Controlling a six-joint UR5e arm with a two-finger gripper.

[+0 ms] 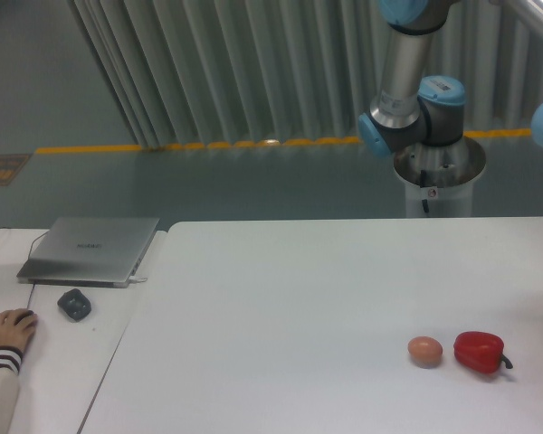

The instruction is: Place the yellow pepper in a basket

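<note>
at far left i log a person's hand [12, 327] in a striped cuff, resting on the side desk near a small dark object [74, 304], with a closed grey laptop [90, 250] behind them. on the white table [281, 316], toward the right, a tan egg [424, 350] sits just beside a red pepper [480, 352], not touching. the arm [409, 81] stands upright behind the table's far edge, elbow joints showing, and its gripper is out of frame, so i cannot tell the fingers' state. the yellow pepper and any basket are not in my view.
</note>
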